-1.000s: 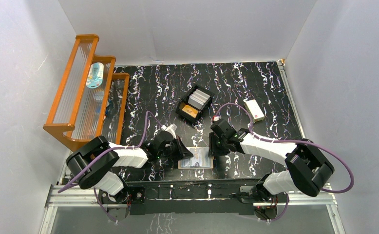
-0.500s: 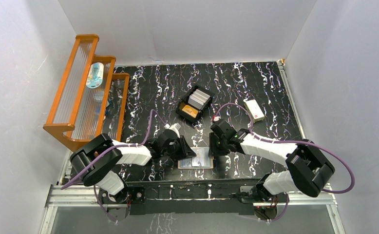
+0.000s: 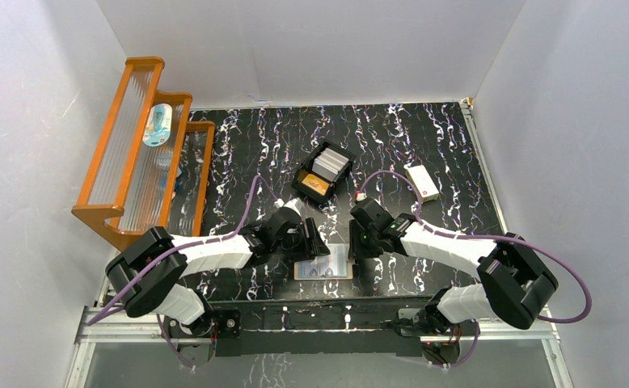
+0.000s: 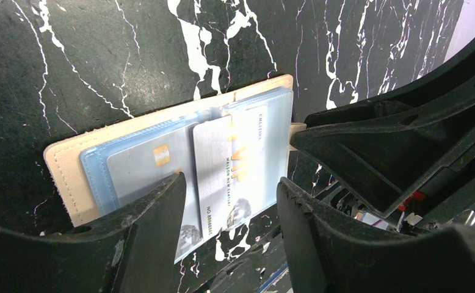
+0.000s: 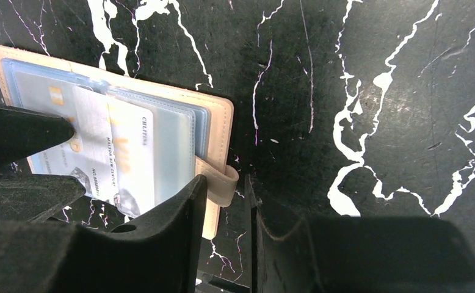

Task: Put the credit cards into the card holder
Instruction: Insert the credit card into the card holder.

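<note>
Near the bottom centre of the overhead view, the card holder [image 3: 323,269] lies open and flat on the black marbled table [image 3: 246,153], just ahead of the arm bases. Its clear sleeves face up. One whitish-grey credit card [image 4: 229,152] stands partly out of a sleeve, its right end over the holder's middle, and a second card [image 4: 149,165] sits inside the sleeve beside it.

The left gripper [image 4: 230,183] hangs over the holder from the left. Its jaws stand well apart, one on either side of the protruding card, and grip nothing.

The right gripper [image 5: 224,183] is at the holder's right edge with only a narrow gap between its jaws. The snap tab [image 5: 221,181] curls against the tip of one finger. I cannot tell whether the tab is pinched or only pressed.

Further up, at the middle of the frame, a black tray [image 3: 305,179] holds a whitish stack of cards [image 3: 330,162] and an orange card [image 3: 318,184]. To its right lies a white box [image 3: 421,183] with a red mark. At upper left a wooden rack [image 3: 133,153] stands against the wall.
</note>
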Tool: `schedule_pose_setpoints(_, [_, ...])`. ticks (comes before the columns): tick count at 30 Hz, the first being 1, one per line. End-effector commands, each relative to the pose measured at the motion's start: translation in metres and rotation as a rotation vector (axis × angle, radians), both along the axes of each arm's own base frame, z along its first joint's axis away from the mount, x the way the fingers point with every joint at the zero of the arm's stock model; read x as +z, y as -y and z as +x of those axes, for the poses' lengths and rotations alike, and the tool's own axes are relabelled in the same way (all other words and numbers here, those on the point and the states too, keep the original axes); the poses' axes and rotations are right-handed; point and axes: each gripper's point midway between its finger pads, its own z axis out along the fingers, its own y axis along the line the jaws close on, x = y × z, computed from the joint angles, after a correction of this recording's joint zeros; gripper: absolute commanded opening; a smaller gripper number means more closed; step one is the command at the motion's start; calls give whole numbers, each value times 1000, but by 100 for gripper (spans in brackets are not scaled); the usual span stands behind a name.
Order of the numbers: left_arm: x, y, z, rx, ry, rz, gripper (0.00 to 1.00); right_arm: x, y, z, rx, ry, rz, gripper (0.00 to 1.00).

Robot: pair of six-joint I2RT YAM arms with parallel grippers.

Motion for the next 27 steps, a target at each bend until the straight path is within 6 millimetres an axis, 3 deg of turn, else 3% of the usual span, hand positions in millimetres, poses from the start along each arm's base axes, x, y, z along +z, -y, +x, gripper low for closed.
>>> schedule_pose_setpoints(1, [-2, 3, -3, -37, -8, 15, 56, 8, -2, 4, -11, 28, 18, 36])
schedule_pose_setpoints(8, [-10, 14, -6, -54, -51, -28, 55, 4, -7, 3, -35, 24, 61, 36])
schedule_pose_setpoints(16, [11, 35, -5, -85, -26, -122, 52, -1, -8, 2, -41, 18, 63, 36])
schedule_pose_setpoints(22, [15, 50, -13, -117, -66, -183, 50, -3, -7, 4, -46, 24, 59, 36])
schedule_pose_setpoints(27, [22, 47, -11, -116, -43, -164, 51, -2, -8, 4, -56, 21, 60, 36])
